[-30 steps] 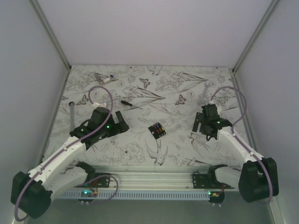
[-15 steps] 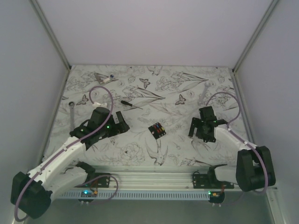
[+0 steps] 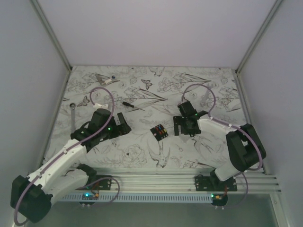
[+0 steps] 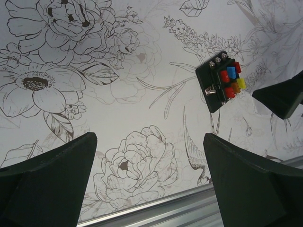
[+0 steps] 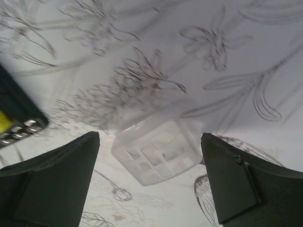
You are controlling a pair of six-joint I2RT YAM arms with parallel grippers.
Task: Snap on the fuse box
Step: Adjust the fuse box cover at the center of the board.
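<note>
Fuse box (image 4: 220,81): black square plastic, coloured fuses, near the centre.
Cover (image 5: 156,149): clear gridded plastic.
Left gripper (image 4: 147,142): wide, empty.
Right gripper (image 5: 150,142): wide, flanking cover.

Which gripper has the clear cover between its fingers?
The right gripper: the clear cover lies between its open fingers. The left gripper frames only patterned cloth.

Top view high from near side, wrist views close, downward, sharing fuse box (image 3: 159,131) (image 4: 220,80) (image 5: 14,123)
</note>
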